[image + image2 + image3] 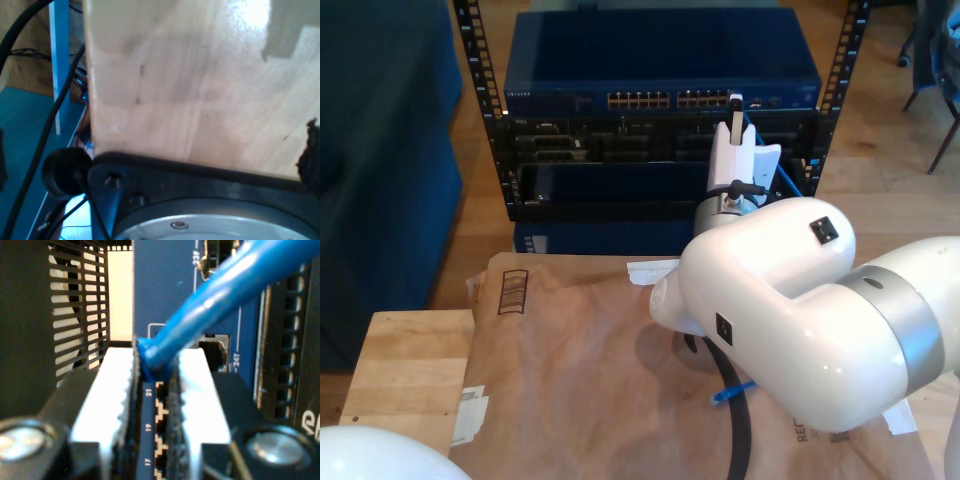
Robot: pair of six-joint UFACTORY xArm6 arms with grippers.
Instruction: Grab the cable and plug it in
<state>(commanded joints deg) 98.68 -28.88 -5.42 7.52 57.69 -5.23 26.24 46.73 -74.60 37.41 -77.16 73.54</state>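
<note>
Now second end effector clenched on cable plug, right at switch port row. First end effector open. Risk: plug skewed, jams beside port; free end snags on cardboard-covered surface.

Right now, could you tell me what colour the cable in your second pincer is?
Bright blue; the cable shows best in the second wrist view.
</note>
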